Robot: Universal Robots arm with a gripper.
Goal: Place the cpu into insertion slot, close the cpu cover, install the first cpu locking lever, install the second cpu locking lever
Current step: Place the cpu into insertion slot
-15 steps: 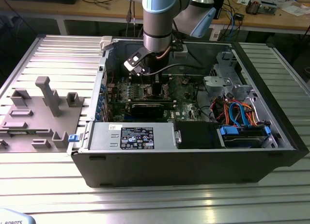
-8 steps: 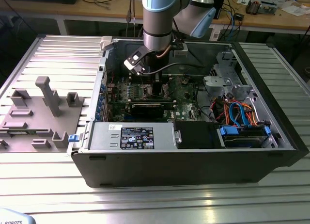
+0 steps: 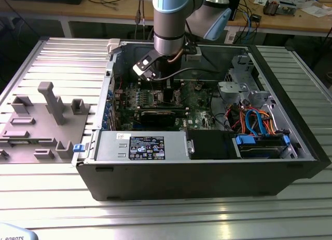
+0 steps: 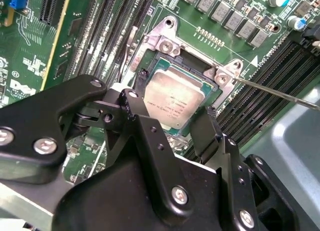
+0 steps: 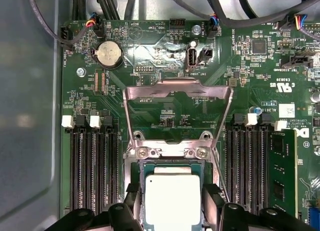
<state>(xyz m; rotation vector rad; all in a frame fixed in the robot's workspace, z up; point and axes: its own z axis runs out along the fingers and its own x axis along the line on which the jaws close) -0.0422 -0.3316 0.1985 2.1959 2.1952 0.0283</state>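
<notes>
Inside the open computer case (image 3: 207, 167), the gripper (image 4: 169, 110) hangs low over the green board. Its two black fingers (image 5: 134, 201) are spread as wide as the cpu (image 5: 172, 198) and straddle it at two opposite edges, not yet closed on it. The cpu lies flat in the insertion slot (image 5: 170, 152), silvery face up. The cpu cover (image 5: 210, 89) is open and folded back from the slot. A thin metal lever (image 4: 282, 95) stands free beside the slot.

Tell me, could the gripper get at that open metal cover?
Probably yes: the cover stands open just past the chip, where the gripper is, and nothing lies between them.
</notes>
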